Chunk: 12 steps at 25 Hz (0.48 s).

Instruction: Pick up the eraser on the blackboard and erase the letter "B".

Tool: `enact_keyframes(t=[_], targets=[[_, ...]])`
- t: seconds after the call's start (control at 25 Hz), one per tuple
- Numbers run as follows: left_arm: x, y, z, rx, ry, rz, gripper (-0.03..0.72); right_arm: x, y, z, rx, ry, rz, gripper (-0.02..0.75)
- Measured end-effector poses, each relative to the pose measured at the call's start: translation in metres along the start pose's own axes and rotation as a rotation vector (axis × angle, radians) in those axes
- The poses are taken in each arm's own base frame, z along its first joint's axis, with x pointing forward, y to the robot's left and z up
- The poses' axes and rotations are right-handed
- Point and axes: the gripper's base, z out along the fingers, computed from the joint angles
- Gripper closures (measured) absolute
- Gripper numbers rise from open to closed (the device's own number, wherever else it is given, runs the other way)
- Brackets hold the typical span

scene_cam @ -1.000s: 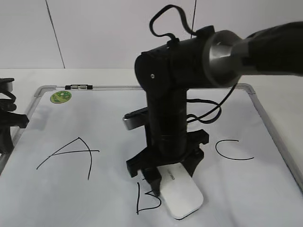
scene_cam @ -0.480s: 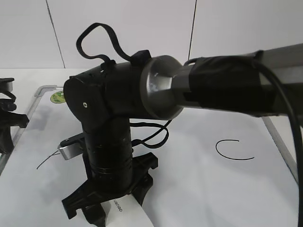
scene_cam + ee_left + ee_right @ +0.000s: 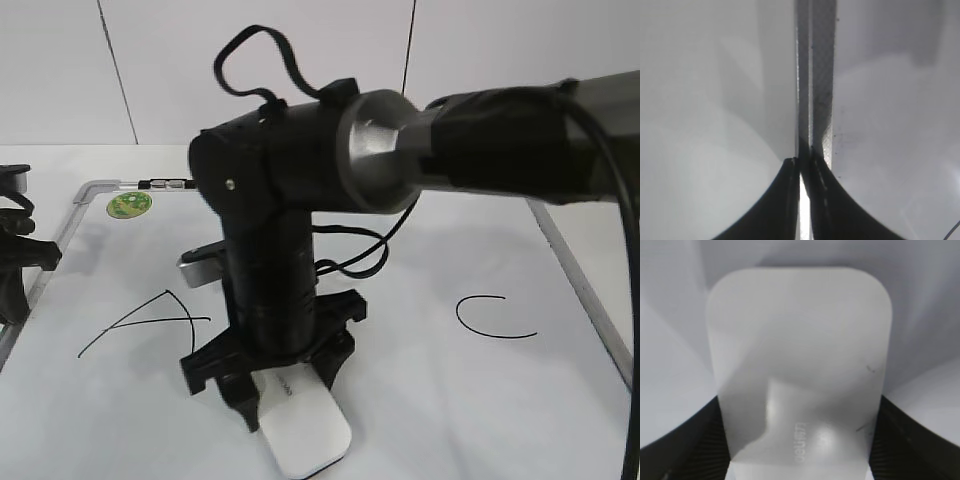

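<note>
1. Gripping the eraser [image 3: 305, 430] across its two long sides, my right pincer [image 3: 275, 385] is clamped on it; in the right wrist view the white block [image 3: 800, 365] fills the space between my dark fingers [image 3: 685, 435], with its small grey print near my end.
2. My left pincer [image 3: 801, 175] sits at the board's left edge with its tips together and nothing between them; it steadies the board.
3. On the blackboard [image 3: 450, 400] the eraser lies flat at the near edge, between the "A" [image 3: 150, 325] and the "C" [image 3: 495, 317]. No letter "B" shows anywhere; whether my arm and the block merely cover the spot, I cannot tell.
4. I judge the eraser light and rigid, with a smooth plastic shell that could slip if squeezed loosely. Its straight long sides are the sensible hold, low and near its middle, so the pad underneath stays flat.
5. Tilting would lift one edge off the surface and leave streaks, so I would keep it level.
</note>
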Motion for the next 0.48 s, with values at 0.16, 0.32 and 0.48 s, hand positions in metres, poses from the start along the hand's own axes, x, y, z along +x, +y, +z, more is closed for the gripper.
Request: enact_keyframes(t=[0.16,0.32,0.48], targets=[[0.0,0.0,0.0,0.0,0.0,0.0,0.657,-0.013,-0.041,-0.003,0.028,-0.017,0.086,0.189],[0.0,0.0,0.0,-0.001,0.0,0.001,0.657,-0.023,-0.087,-0.006,0.046,-0.037,0.183,0.19],[0.0,0.0,0.0,-0.003,0.0,0.003,0.657,-0.028,-0.118,-0.009,0.069,-0.055,0.242,0.19]])
